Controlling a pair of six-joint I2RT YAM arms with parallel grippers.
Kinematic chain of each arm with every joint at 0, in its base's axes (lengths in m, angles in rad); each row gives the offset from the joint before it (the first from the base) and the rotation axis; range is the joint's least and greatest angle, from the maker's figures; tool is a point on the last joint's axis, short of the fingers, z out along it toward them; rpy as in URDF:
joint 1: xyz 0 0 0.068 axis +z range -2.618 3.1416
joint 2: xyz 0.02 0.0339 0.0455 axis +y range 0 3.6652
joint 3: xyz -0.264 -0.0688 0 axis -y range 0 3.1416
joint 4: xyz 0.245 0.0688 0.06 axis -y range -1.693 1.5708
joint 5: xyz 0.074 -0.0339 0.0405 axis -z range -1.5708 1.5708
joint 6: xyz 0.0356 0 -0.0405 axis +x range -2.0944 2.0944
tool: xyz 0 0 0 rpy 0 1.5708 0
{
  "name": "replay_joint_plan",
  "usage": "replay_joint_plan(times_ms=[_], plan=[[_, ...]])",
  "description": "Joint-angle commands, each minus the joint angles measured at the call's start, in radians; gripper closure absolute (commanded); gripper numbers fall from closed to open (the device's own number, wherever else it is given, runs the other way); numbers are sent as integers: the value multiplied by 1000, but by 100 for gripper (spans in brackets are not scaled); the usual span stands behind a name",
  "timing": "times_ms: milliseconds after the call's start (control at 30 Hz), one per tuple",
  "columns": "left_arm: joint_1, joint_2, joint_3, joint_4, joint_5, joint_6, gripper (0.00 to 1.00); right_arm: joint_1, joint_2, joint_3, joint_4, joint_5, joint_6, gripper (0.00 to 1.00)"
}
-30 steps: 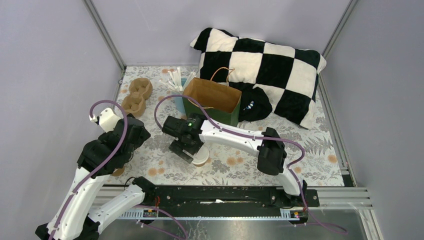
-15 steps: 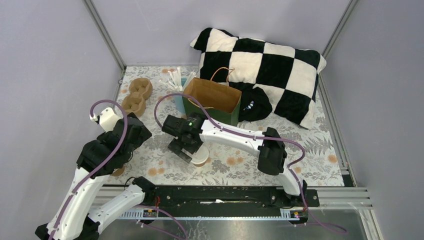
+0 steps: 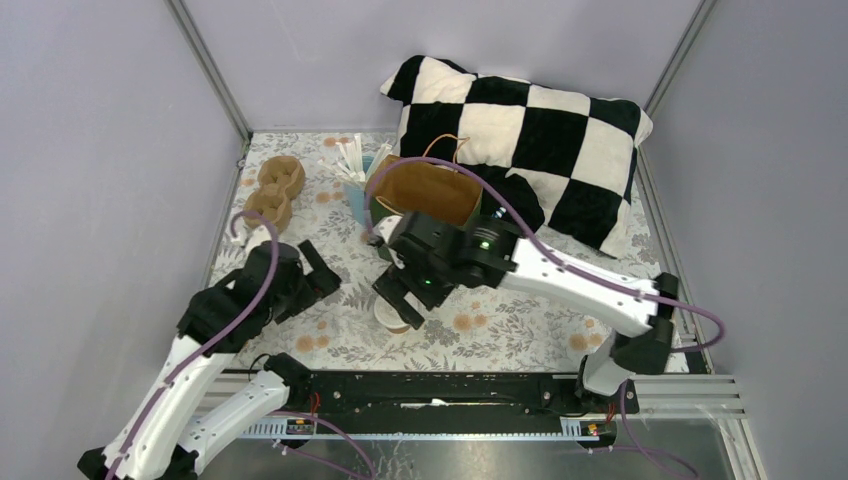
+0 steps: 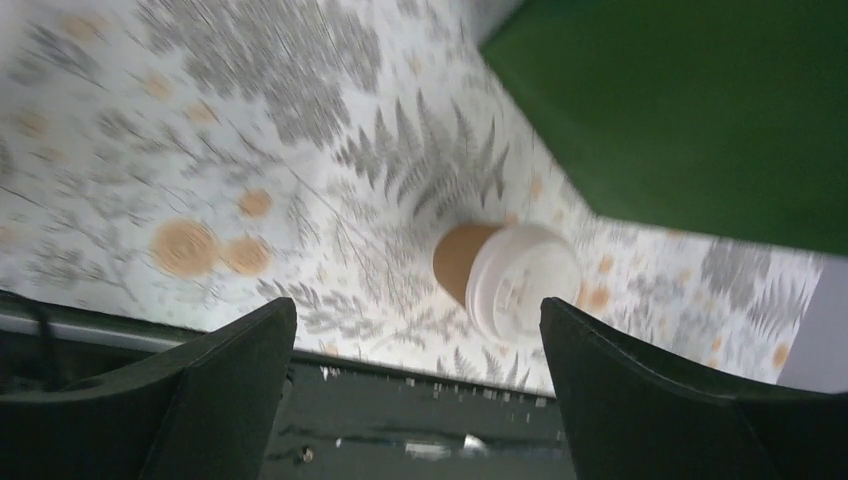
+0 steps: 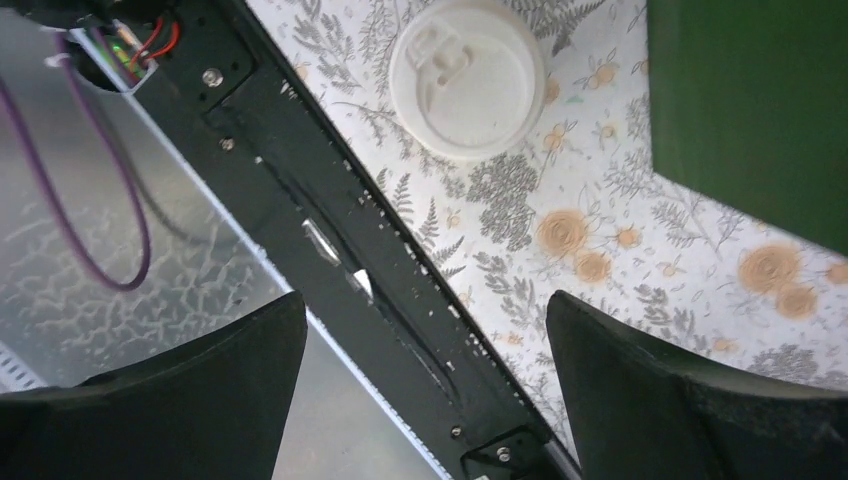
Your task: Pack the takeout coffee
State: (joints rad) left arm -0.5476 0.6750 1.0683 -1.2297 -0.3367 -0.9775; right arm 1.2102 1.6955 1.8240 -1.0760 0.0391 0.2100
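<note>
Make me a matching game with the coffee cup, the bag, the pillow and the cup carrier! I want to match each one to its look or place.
Things:
1. takeout coffee
2. bag
3. pillow
4. cup carrier

Looks or places:
A. black and white squares
B. green outside
C. off-white lid on top
D. beside the left wall

Pairs: 1-C, 2-B, 3-A, 4-D

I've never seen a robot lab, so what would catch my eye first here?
The big black-and-white checkered pillow at the back right stands out first, with an open green bag in front of it. Near the front edge, a small lidded coffee cup stands on the flowery tablecloth, close to the right arm.
</note>
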Motion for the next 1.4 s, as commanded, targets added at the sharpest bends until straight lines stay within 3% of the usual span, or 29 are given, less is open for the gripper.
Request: replay_joint_plan(times_ms=[0,233,467,567,700,900,1033,1367], plan=[[3,14,-135,210,317,52,6,-8,-169,-168,65,-89,78,5],[3,126,-271,442,597,103,15,-107,-385,-570,410,-284,331,10],[29,139,-379,543,630,17,22,-260,-517,-882,700,-383,495,10],[58,126,-414,555,641,10,24,-274,-530,-943,797,-331,541,9],[139,128,-466,618,721,9,26,-285,-546,-1084,1054,-301,679,11],[274,194,-500,693,822,53,33,-286,-539,-1209,1304,-254,803,20],[301,247,-492,718,873,100,35,-285,-492,-1271,1450,-259,857,24],[302,263,-487,705,940,146,32,-285,-369,-1256,1539,-275,888,29]])
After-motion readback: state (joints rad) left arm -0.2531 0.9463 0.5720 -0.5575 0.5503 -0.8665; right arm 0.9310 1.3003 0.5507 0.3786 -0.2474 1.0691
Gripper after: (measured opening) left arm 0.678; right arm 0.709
